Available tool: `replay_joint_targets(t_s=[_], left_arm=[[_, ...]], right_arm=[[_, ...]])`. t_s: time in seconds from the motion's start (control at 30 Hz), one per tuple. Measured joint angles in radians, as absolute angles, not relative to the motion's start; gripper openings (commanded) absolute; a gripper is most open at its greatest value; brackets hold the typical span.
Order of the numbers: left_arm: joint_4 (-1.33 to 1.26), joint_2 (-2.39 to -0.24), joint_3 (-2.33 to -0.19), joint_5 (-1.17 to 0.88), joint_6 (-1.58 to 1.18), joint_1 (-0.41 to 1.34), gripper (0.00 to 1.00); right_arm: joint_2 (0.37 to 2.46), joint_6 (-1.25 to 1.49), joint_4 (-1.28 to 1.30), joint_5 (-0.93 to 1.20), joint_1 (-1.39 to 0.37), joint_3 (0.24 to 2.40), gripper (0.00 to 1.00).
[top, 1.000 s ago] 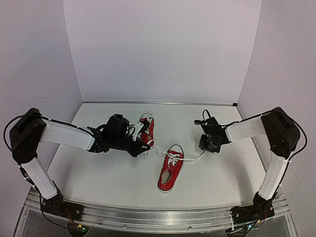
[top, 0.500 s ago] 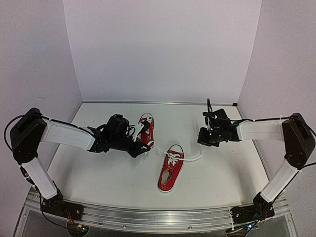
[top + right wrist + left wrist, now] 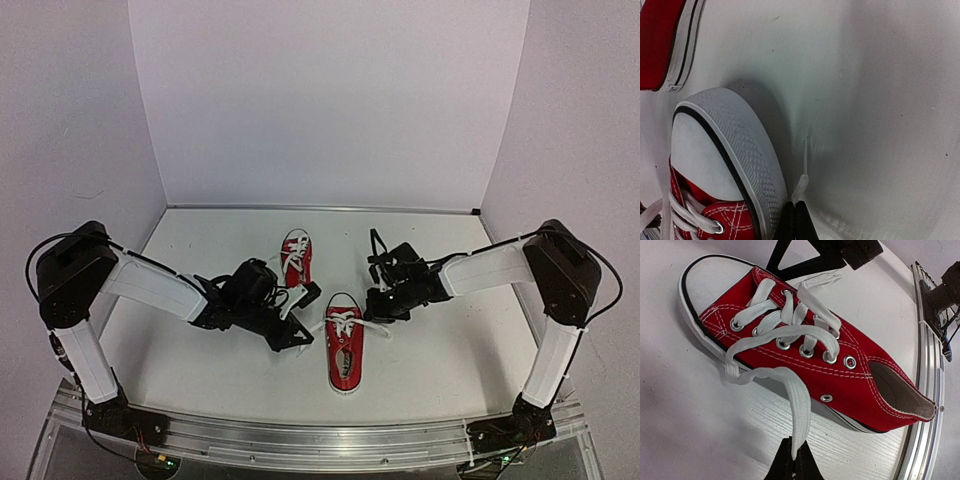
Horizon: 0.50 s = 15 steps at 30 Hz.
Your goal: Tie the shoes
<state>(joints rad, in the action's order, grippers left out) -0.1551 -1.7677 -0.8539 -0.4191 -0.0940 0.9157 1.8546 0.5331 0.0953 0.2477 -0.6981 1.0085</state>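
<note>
Pale lilac walls (image 3: 330,100) close round a white table (image 3: 450,350), and from above I see two small red canvas sneakers with white laces and white rubber toe caps on it. The near sneaker (image 3: 343,345) lies between my two grippers, toe toward the back wall and heel toward the aluminium rail (image 3: 320,435) at the table's near edge. The far sneaker (image 3: 297,262) sits just behind it and to the left, apart from it. My left gripper (image 3: 296,335) is low on the near sneaker's left side and my right gripper (image 3: 375,308) is low on its right, each just beside the shoe.

From my left wrist, the near sneaker (image 3: 840,365) fills the frame on its sole. A flat white lace (image 3: 797,400) runs out of its eyelets and across the table into my left gripper (image 3: 793,462), whose jaws are clenched on it.

From my right wrist, the near sneaker's ribbed toe cap (image 3: 735,150) bulges in at the lower left, with the far sneaker's sole edge (image 3: 675,55) in the upper left corner. My right gripper (image 3: 796,220) has its jaws pressed together on a thin lace tip (image 3: 802,182), which sticks up from them just beside the toe cap.
</note>
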Motion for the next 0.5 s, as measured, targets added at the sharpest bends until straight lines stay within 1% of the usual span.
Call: replay_joint_targets(t_s=[0.23, 0.5], left_arm=[[-0.158, -1.789, -0.855, -0.410, -0.099, 0.916, 0.00], [-0.157, -1.846, -0.857, -0.340, -0.130, 0.915, 0.00]], right_arm=[[1.852, 0.535, 0.096, 0.253, -0.703, 1.013, 0.00], [1.794, 0.500, 0.113, 0.311, -0.741, 0.910, 0.00]])
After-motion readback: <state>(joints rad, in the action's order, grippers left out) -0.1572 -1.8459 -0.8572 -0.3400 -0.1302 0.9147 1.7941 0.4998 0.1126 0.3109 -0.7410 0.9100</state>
